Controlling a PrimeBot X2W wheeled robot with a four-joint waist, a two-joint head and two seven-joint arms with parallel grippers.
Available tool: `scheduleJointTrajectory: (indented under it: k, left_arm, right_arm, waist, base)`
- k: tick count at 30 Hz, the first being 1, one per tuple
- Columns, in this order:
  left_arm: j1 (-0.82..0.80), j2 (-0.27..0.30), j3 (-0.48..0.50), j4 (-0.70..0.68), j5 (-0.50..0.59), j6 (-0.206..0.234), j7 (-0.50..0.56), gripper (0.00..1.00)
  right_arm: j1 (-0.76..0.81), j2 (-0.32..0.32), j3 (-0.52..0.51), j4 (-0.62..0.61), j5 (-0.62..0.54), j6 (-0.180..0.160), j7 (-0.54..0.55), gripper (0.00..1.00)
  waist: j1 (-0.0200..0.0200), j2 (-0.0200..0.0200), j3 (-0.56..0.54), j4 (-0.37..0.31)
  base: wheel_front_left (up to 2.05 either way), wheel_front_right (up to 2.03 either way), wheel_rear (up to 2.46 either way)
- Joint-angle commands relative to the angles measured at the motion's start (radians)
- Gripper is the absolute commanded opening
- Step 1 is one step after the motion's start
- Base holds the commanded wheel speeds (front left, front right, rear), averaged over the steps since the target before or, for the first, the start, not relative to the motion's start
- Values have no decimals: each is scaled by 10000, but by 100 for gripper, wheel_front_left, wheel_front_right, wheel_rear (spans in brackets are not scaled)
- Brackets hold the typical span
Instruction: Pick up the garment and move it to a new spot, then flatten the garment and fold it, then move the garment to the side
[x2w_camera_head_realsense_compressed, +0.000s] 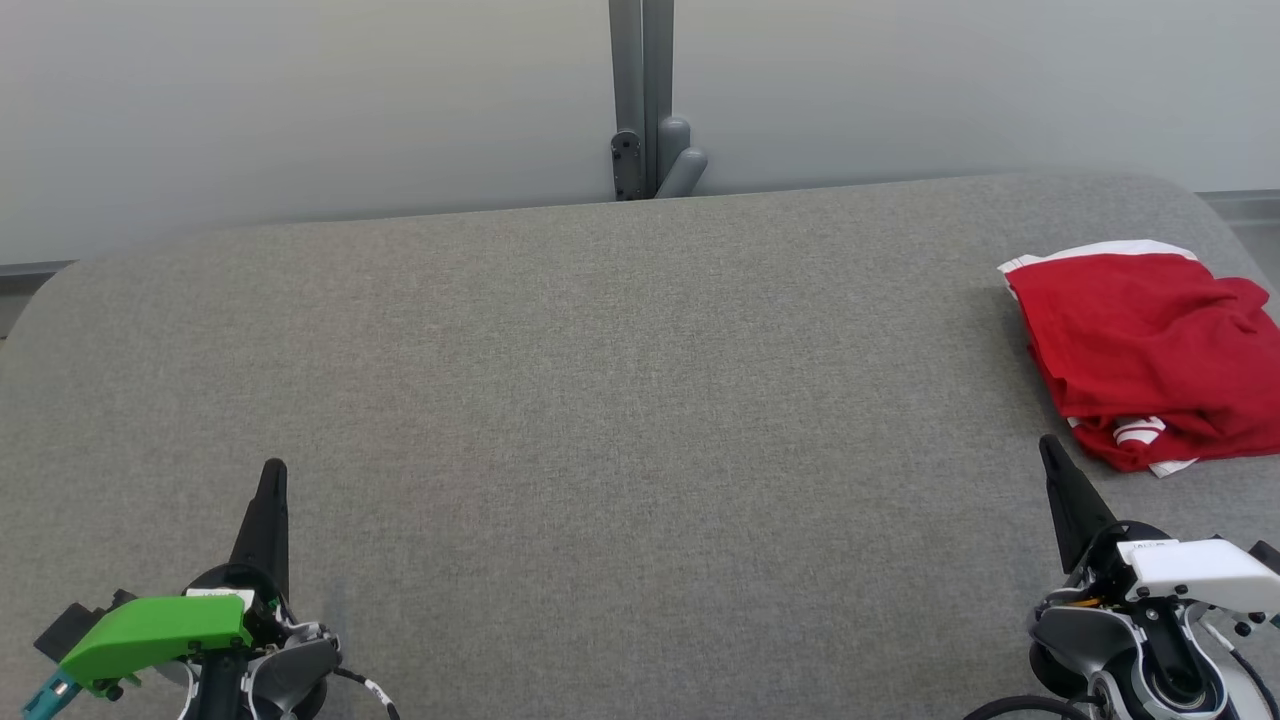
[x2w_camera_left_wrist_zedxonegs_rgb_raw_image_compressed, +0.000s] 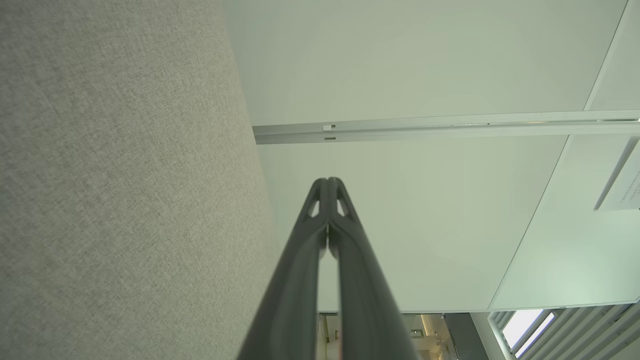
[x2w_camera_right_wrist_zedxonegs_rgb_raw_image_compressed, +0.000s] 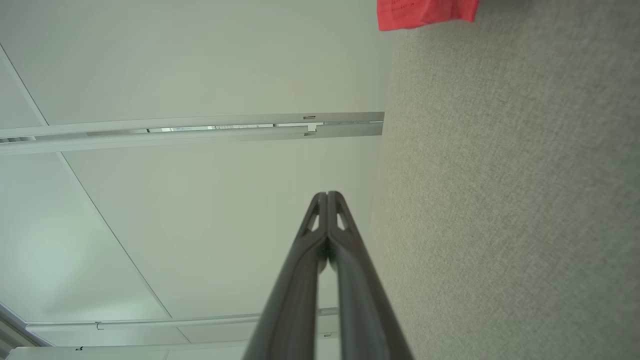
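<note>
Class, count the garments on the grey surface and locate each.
1. The red garment lies folded at the right side of the grey surface; the frame's edge cuts it off.

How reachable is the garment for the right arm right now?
Probably yes: the garment lies just ahead of the right gripper, with only table between them. Its jaws are shut and would need opening first.

The head camera looks forward and down over the grey table (x2w_camera_head_realsense_compressed: 640, 400) to the pale wall (x2w_camera_head_realsense_compressed: 300, 100) behind. Each wrist camera sits low and close, rolled sideways, sighting along the left claw (x2w_camera_left_wrist_zedxonegs_rgb_raw_image_compressed: 328, 181) or right claw (x2w_camera_right_wrist_zedxonegs_rgb_raw_image_compressed: 327, 194) toward that wall. All three share table and wall; head and right wrist views share the red garment (x2w_camera_right_wrist_zedxonegs_rgb_raw_image_compressed: 425, 12).
</note>
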Motion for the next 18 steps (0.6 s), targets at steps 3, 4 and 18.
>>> scheduleJointTrajectory:
  k: [3, 4, 18]
  left_arm:
    - [-125, -2, 28, -18, -12, 0, 14, 0]
    - [-125, -2, 27, -18, -13, 0, 13, 0]
    - [-125, -2, 23, -17, -14, 0, 10, 0]
  right_arm:
    - [-94, -40, 9, -34, 62, 4, 43, 0]
    - [-94, -40, 9, -34, 62, 4, 43, 0]
    - [-93, -40, 9, -35, 62, 4, 43, 0]
  waist:
    - [0, 0, 0, 0]
    - [0, 0, 0, 0]
    - [0, 0, 0, 0]
  base:
    - [0, 0, 0]
    - [0, 0, 0]
    - [0, 0, 0]
